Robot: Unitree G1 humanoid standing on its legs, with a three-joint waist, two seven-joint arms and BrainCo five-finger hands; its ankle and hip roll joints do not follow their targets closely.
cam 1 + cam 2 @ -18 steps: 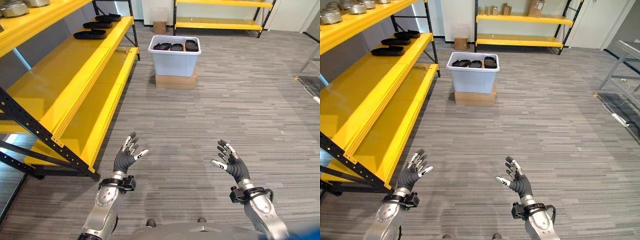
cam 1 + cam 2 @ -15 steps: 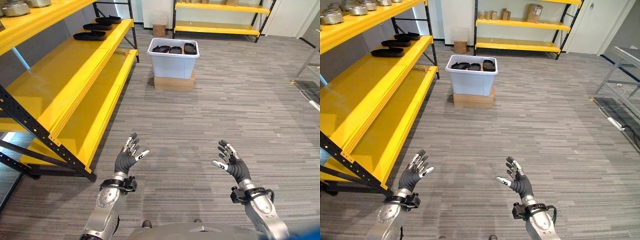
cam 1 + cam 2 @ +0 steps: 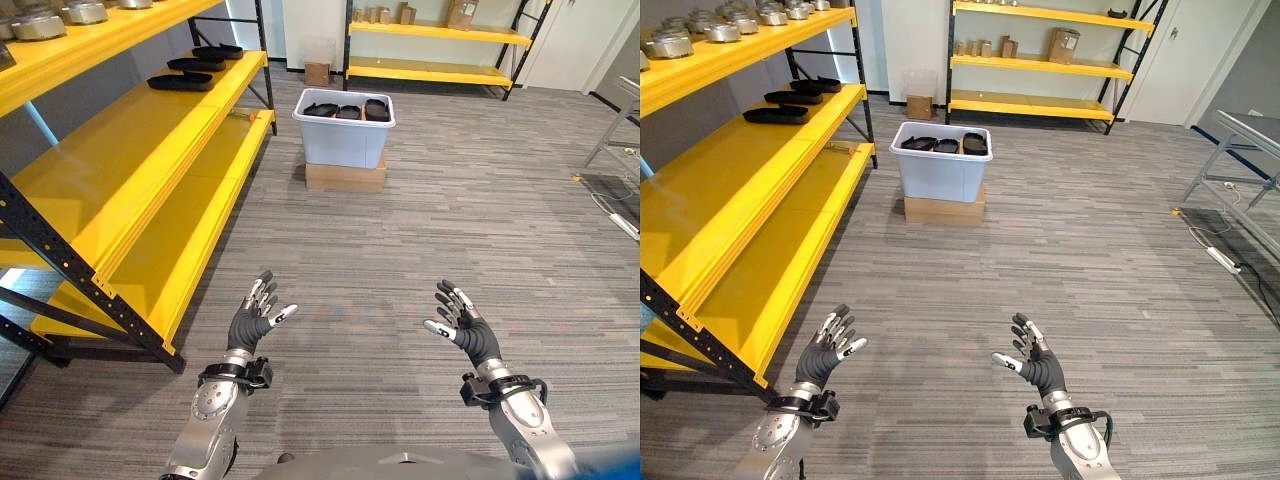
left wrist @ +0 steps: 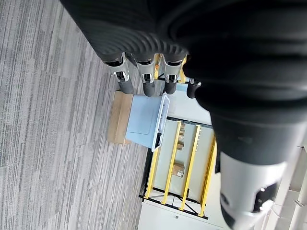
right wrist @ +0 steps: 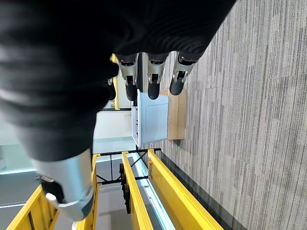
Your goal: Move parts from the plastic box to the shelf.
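A pale plastic box (image 3: 345, 130) stands far ahead on a cardboard carton (image 3: 345, 176), with several black parts (image 3: 350, 110) lying in it. The yellow shelf (image 3: 110, 170) runs along my left side; more black parts (image 3: 192, 70) lie at its far end. My left hand (image 3: 255, 315) and right hand (image 3: 462, 328) hover low over the carpet near me, palms facing each other, fingers spread and holding nothing. Both are well short of the box. The box (image 4: 144, 120) shows past the left hand's fingers, and again as the box (image 5: 152, 117) past the right hand's.
Grey metal parts (image 3: 700, 30) sit on the shelf's upper level. A second yellow rack (image 3: 1040, 70) with small boxes lines the back wall. A metal table frame (image 3: 1240, 160) stands at the right. Open carpet lies between me and the box.
The whole picture has shifted: the camera has tipped up, and the box and shelf sit slightly lower in view. Both hands keep the same open pose.
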